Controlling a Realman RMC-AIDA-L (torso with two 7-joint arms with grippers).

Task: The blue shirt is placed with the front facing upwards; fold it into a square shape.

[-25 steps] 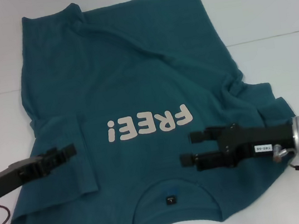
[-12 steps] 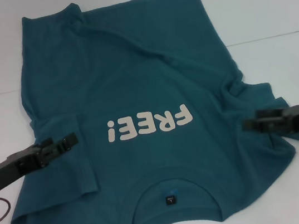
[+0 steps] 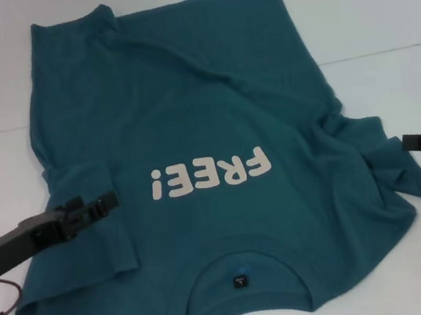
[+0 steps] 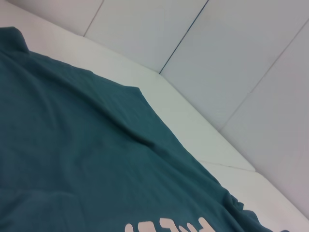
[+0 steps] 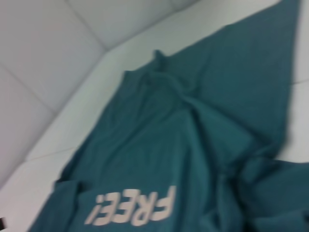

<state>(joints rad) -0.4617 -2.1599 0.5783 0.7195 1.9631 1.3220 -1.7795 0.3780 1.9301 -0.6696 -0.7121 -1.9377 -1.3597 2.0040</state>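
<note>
only head view shows left gripper (image 3: 106,201) over blue shirt (image 3: 188,113), fingers apart, right gripper (image 3: 414,143) unclear

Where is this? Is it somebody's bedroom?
Probably not a bedroom, more likely a robot test bench: a bare white table with only the blue shirt on it, plain pale wall panels, and two robot grippers.

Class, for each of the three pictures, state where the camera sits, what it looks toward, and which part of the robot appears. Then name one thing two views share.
Head view: high on the robot, looking forward and down at the blue shirt on the white table; left claw and right claw show.
Left wrist view: low over the shirt, facing its far hem and the wall; no robot part shows.
Right wrist view: above the shirt's right side; no robot part shows.
Shared: the "FREE!" print appears in head and right wrist views.
</note>
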